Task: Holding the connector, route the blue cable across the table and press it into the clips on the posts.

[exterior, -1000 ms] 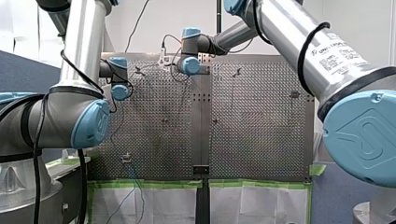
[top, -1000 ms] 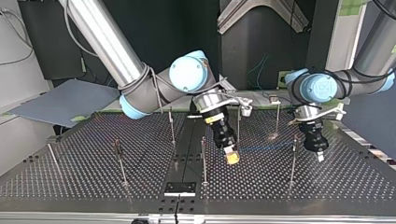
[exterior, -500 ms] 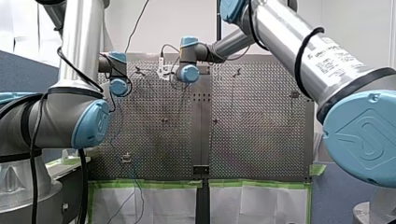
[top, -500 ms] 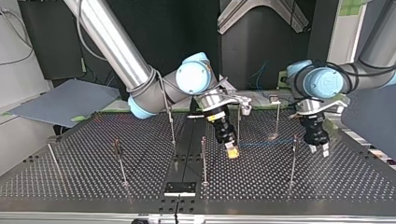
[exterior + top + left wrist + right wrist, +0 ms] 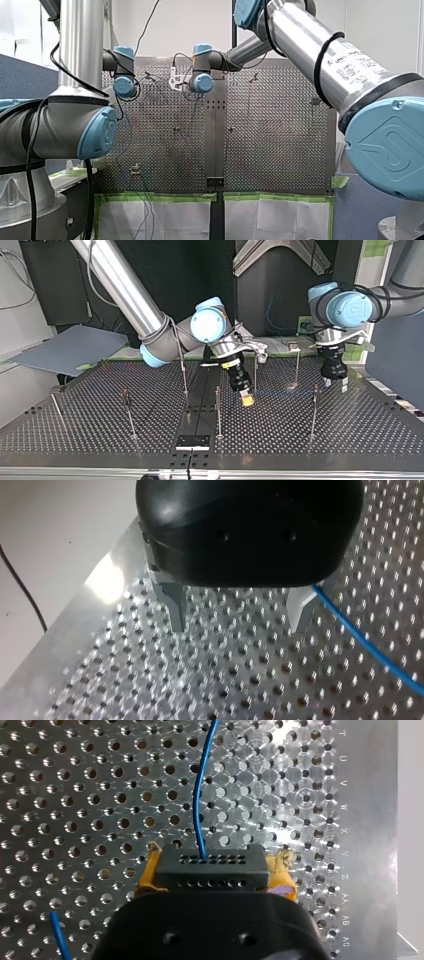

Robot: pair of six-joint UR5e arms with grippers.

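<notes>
the right gripper (image 5: 246, 399) clamped the black connector (image 5: 210, 864) between its yellow pads, tilted down near the table (image 5: 75, 795); the blue cable (image 5: 199, 795) ran straight ahead from the connector. the left gripper (image 5: 239, 619) pointed down, spread wide and empty, with the cable just beside one finger (image 5: 300, 611).

The black body of my right gripper (image 5: 216, 870) hides the near part of the connector (image 5: 210, 862) and most of its yellow pads (image 5: 145, 877), and the blue cable (image 5: 200, 795) runs off the picture's edge. At my left gripper (image 5: 238, 627) the blue cable slips behind one finger (image 5: 300, 607). The clips (image 5: 315, 388) on the posts (image 5: 218, 415) are too small to make out.
</notes>
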